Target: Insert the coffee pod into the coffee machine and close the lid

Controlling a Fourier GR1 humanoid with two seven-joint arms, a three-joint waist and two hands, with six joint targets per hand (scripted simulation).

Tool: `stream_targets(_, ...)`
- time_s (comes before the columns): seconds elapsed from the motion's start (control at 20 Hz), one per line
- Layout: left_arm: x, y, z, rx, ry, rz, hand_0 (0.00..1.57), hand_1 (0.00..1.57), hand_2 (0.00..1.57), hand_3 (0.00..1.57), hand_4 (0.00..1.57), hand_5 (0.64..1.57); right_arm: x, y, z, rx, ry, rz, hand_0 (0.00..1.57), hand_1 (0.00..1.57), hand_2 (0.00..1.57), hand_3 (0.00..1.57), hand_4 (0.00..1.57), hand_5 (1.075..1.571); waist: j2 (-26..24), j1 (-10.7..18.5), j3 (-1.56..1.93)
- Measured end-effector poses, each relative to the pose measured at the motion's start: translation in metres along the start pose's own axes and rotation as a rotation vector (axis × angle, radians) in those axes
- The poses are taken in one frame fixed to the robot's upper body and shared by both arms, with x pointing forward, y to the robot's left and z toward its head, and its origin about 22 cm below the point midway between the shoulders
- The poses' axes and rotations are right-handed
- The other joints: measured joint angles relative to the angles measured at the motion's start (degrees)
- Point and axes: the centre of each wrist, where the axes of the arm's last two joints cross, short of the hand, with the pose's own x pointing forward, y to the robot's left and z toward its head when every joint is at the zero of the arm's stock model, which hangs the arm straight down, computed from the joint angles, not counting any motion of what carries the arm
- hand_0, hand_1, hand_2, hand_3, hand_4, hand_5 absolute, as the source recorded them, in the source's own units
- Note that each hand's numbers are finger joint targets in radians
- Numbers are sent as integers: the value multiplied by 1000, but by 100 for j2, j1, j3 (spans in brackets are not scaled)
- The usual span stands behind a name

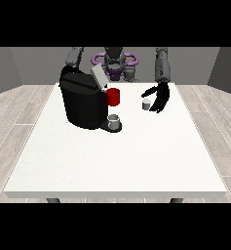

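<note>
Bright, even light from above.
The white worktop point(112, 156) shows no glare; no shadow shows around the black machine point(83, 102); the walls are dim grey.

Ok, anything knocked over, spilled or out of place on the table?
Nothing stands out. The coffee machine has its lid up, the small pod stands upright beside the open hand at the view's right.

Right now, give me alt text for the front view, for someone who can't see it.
A robot hand at the view's right hangs open beside a small grey coffee pod on a white table. To the left stands a black coffee machine, lid raised, a cup under it.
</note>
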Motion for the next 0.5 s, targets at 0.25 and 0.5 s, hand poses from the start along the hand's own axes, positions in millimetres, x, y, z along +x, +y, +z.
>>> stream_targets(0.25, 2, 2, -5, 50, -25, -71, 719, 719, 864, 649, 229, 1571, 5, -2, -6, 9, -7, 1, 0, 0, 0, 0, 524, 1571, 40, -63, 7)
stream_targets(0.5, 2, -3, -10, 107, -36, -102, 836, 836, 974, 748, 380, 1571, 5, 0, -4, 17, -8, -11, 0, 0, 0, 0, 505, 1571, 35, -154, 9)
